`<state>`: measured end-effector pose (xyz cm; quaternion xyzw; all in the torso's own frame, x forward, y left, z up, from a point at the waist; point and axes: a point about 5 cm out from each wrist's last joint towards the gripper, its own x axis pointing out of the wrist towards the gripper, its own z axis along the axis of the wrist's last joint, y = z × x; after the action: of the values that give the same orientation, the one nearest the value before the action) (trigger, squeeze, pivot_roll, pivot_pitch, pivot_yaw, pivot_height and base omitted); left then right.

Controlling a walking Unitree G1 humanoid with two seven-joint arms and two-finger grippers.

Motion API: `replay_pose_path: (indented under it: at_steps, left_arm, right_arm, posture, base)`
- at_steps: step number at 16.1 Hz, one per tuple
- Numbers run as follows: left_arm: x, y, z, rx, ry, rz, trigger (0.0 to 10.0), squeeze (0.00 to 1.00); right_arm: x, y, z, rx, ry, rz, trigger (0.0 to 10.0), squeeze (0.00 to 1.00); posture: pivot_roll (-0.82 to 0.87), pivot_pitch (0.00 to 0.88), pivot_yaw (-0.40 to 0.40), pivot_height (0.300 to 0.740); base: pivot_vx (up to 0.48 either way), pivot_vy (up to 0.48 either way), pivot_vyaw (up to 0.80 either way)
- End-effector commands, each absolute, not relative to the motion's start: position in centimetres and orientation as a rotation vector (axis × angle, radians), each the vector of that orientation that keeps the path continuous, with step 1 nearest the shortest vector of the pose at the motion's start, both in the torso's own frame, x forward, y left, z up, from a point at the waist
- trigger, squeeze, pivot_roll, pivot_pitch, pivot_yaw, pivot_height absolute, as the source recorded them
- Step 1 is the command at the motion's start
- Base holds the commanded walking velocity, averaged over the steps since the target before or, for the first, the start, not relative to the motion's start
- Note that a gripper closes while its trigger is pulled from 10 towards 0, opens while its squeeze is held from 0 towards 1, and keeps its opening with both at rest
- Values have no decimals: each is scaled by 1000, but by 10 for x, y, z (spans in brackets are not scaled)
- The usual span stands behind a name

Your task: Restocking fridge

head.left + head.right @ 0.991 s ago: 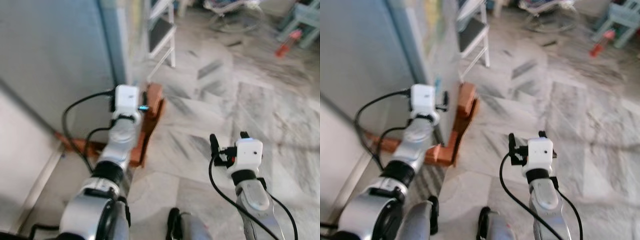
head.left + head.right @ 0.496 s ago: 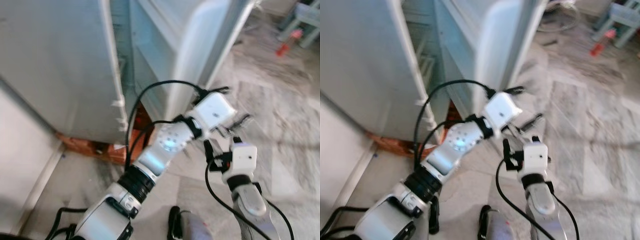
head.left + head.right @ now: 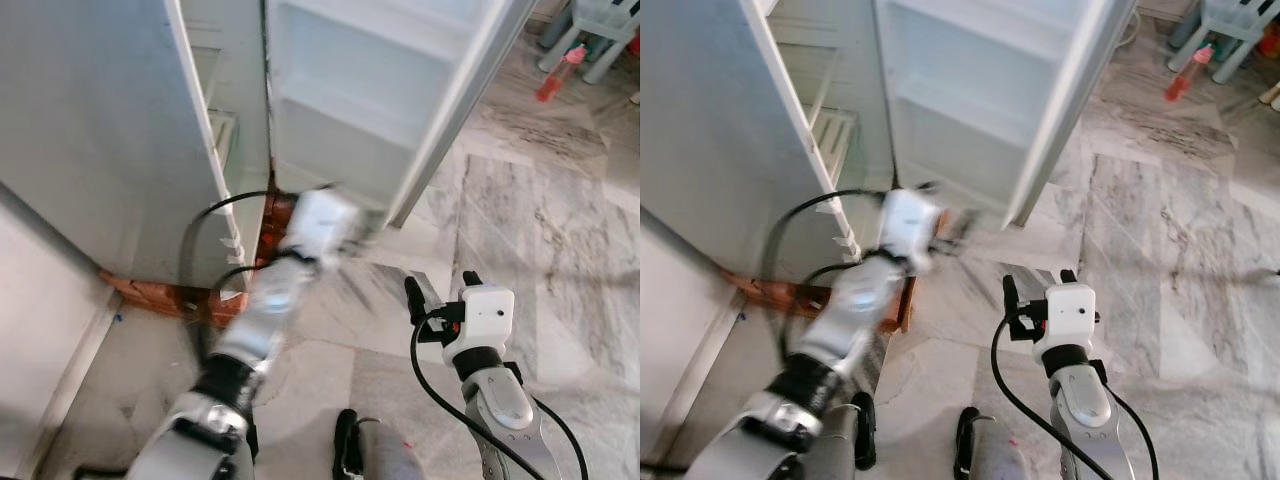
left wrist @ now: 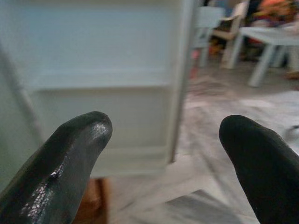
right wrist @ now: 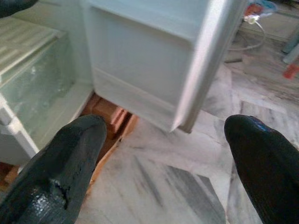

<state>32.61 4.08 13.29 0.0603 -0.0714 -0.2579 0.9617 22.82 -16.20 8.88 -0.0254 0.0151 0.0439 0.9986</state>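
Below, fridge door (image 3: 400,90) open, shelves bare

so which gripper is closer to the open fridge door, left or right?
The left gripper: it's blurred, just below the fridge door's bottom corner. The right gripper sits farther back over the marble floor.

Floor (image 3: 520,230): grey-veined marble slabs, running under both grippers. The fridge (image 3: 110,140) stands on a low base of reddish bricks (image 3: 160,297), just beside the left gripper (image 4: 163,154). Its open door (image 3: 990,100) hangs above the floor ahead of the right gripper (image 5: 163,154). A pink bottle (image 3: 556,76) stands on the floor well beyond that gripper, beside what appear to be pale chair legs (image 3: 600,40).
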Motion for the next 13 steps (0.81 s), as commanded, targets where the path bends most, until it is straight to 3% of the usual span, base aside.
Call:
replay_pose_path:
  at_steps: [1, 4, 7, 13]
  left_arm:
    - [321, 47, 129, 135, -157, -500, 10000, 0]
    - [305, 88, 126, 199, -142, -344, 10000, 0]
    - [287, 107, 116, 261, -108, -312, 10000, 0]
    - [278, 115, 112, 245, -45, -298, 10000, 0]
  right_arm:
    - [226, -167, 88, -49, 39, 70, 10000, 0]
    - [228, -167, 88, -46, 35, 70, 10000, 0]
    - [234, -163, 90, -59, 26, 100, 10000, 0]
    - [245, -162, 99, -111, -25, 89, 10000, 0]
  posture:
    - [86, 212, -82, 740]
    - [129, 219, -84, 740]
    - [173, 233, -69, 740]
    - [147, 217, -79, 740]
  base:
    - [0, 0, 0]
    - [0, -234, -142]
    - [0, -405, 0]
    - [0, -467, 0]
